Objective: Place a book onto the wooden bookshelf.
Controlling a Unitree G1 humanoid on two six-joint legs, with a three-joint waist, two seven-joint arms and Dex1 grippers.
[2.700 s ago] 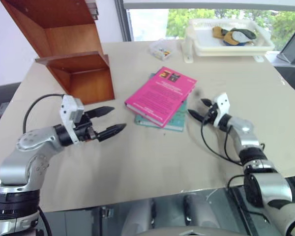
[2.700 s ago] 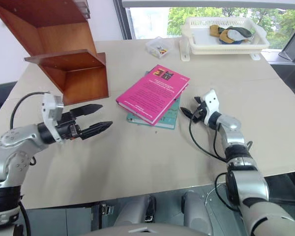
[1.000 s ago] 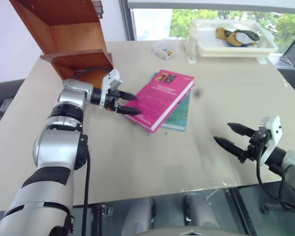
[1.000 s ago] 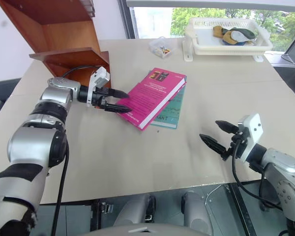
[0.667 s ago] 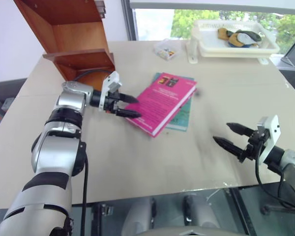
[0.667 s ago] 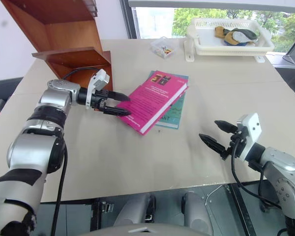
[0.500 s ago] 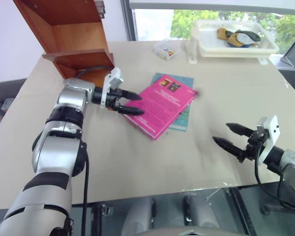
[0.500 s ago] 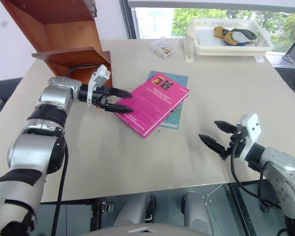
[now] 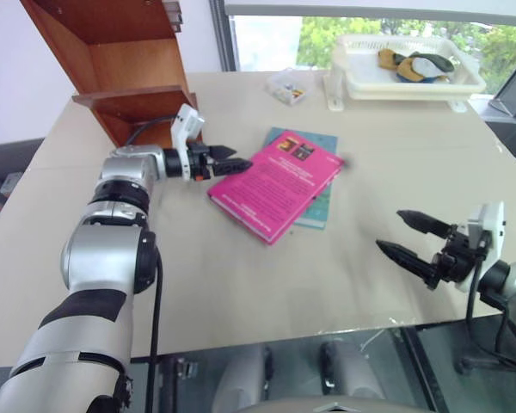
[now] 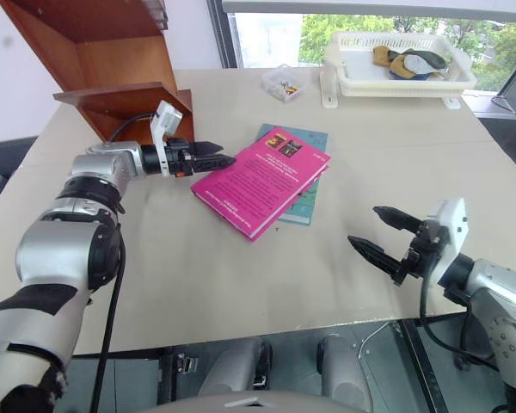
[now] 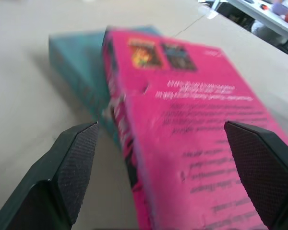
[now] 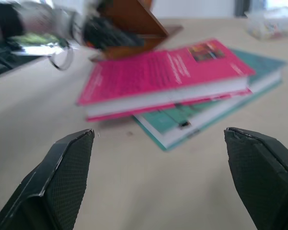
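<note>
Pink book (image 9: 275, 182) has swung round on the teal book (image 9: 320, 199) vs a sec ago; corner now at L gripper (image 9: 226, 163), jaws wide open, straddling the spine end in the wrist view, nothing held. Grasp looks close. R gripper (image 9: 413, 241) jaws open, empty, well apart. Shelf (image 9: 129, 86) just behind L arm; bench bare in front, tray (image 9: 410, 82) at far edge.

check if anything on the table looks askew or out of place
The pink book lies crooked on the teal book, turned across it and overhanging onto the table. The wooden bookshelf stands upright.
</note>
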